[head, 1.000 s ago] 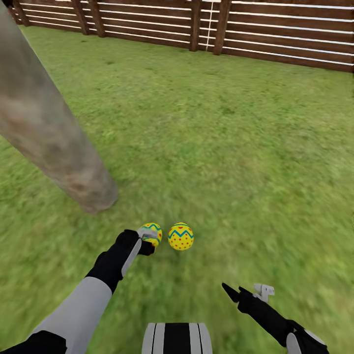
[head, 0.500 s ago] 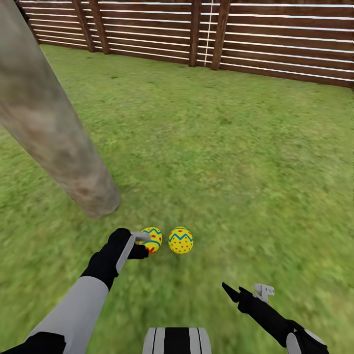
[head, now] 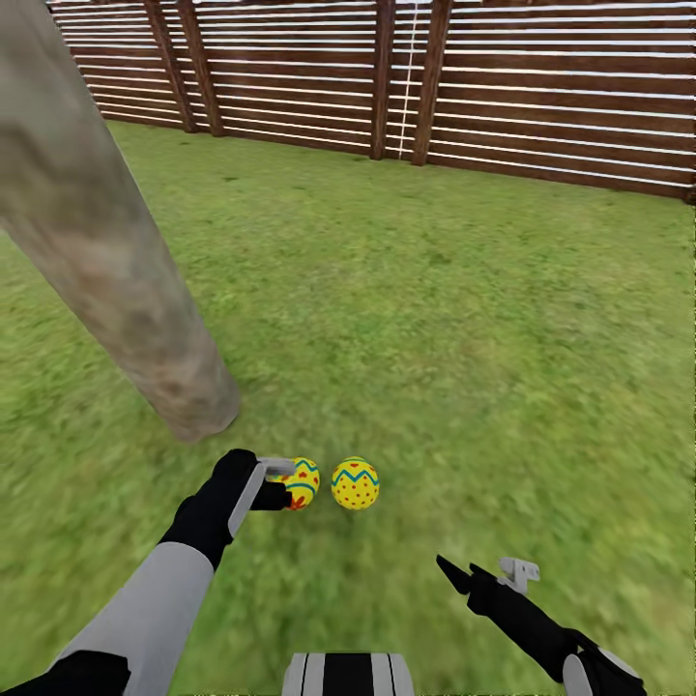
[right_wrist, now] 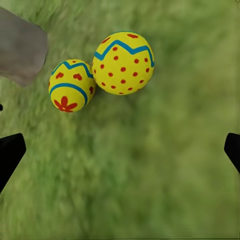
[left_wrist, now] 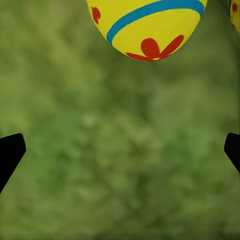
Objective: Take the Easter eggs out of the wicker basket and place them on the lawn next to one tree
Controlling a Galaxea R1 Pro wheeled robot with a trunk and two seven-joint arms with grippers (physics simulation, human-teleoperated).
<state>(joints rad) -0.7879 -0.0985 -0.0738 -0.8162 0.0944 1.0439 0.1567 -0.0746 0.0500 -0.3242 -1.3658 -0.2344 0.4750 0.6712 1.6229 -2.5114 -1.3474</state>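
Two yellow Easter eggs lie side by side on the lawn (head: pixel 464 319), close to the foot of the thick grey-beige tree (head: pixel 145 319). The flower-marked egg (head: pixel 304 482) (left_wrist: pixel 147 25) (right_wrist: pixel 71 85) rests just past the tips of my left gripper (head: pixel 275 483) (left_wrist: pixel 120 150), which is open and not touching it. The red-dotted egg (head: pixel 355 483) (right_wrist: pixel 123 62) sits right beside it. My right gripper (head: pixel 483 573) (right_wrist: pixel 120 150) hovers open and empty, nearer to me than the eggs. The wicker basket is out of view.
A brown slatted wooden fence (head: pixel 541 87) runs along the far side of the grass. The leaning trunk (right_wrist: pixel 20 50) rises to the upper left. Open grass stretches ahead and to the right.
The head view has tilted up, showing more fence. My left gripper has drawn back slightly from the flower-marked egg, which now lies free on the grass. The right arm has not moved.
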